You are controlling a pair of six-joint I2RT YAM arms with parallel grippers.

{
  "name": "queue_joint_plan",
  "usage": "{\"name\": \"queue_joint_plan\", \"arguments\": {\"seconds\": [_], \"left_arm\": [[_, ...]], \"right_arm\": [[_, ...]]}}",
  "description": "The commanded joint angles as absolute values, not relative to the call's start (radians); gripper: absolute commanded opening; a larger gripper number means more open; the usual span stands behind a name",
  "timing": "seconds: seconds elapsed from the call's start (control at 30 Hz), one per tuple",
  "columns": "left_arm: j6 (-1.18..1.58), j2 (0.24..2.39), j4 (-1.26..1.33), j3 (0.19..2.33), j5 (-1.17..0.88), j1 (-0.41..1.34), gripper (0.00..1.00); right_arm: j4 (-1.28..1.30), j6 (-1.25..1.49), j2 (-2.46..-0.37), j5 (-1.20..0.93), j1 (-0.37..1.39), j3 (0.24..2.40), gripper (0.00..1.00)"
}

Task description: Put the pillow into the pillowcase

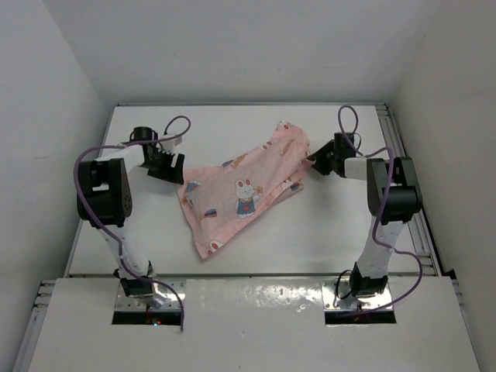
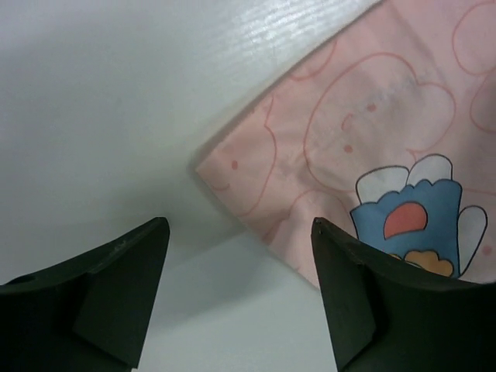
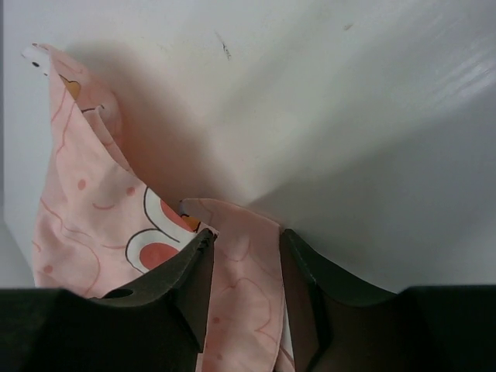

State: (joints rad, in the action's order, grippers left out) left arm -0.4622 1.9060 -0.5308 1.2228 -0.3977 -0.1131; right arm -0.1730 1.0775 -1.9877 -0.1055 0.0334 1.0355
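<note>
The pink pillowcase [image 1: 244,190], printed with rabbits, lies crumpled and slanting across the middle of the white table [image 1: 333,225]. No pillow shows in any view. My left gripper [image 1: 179,172] hovers at the pillowcase's left corner [image 2: 232,167]. Its jaws [image 2: 239,225] stand wide open over bare table, and the right finger overlaps the cloth edge. My right gripper [image 1: 311,163] is at the pillowcase's upper right end. It is open [image 3: 247,232], and a narrow fold of pink fabric [image 3: 244,287] runs up between the two fingers. The rest of the cloth [image 3: 85,209] bunches to the left.
White walls close in the table on the left, back and right. A metal rail [image 1: 403,163] runs along the right edge, close behind the right arm. Purple cables loop off both arms.
</note>
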Motion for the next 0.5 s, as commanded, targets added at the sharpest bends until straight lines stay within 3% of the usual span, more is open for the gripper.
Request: {"name": "queue_joint_plan", "arguments": {"seconds": [0.0, 0.07, 0.13, 0.27, 0.3, 0.47], "left_arm": [[-0.393, 1.977, -0.509, 1.259, -0.465, -0.123, 0.72], [-0.387, 1.983, -0.512, 1.259, -0.477, -0.121, 0.69], [-0.387, 1.987, -0.502, 1.246, -0.474, -0.117, 0.55], [-0.399, 2.0, -0.514, 1.246, -0.489, -0.109, 0.14], [-0.397, 2.002, -0.514, 1.246, -0.497, -0.109, 0.0], [-0.414, 2.002, -0.502, 1.25, -0.479, -0.11, 0.0]], "right_arm": [[-0.159, 1.155, -2.033, -0.089, 0.049, 0.968, 0.4], [-0.186, 1.19, -2.034, -0.083, 0.045, 0.939, 0.33], [-0.199, 1.221, -2.04, -0.08, 0.041, 0.924, 0.24], [-0.232, 1.253, -2.046, -0.075, 0.04, 0.902, 0.0], [-0.239, 1.259, -2.042, -0.074, 0.037, 0.894, 0.0], [-0.411, 1.301, -1.947, -0.039, 0.014, 0.737, 0.0]]}}
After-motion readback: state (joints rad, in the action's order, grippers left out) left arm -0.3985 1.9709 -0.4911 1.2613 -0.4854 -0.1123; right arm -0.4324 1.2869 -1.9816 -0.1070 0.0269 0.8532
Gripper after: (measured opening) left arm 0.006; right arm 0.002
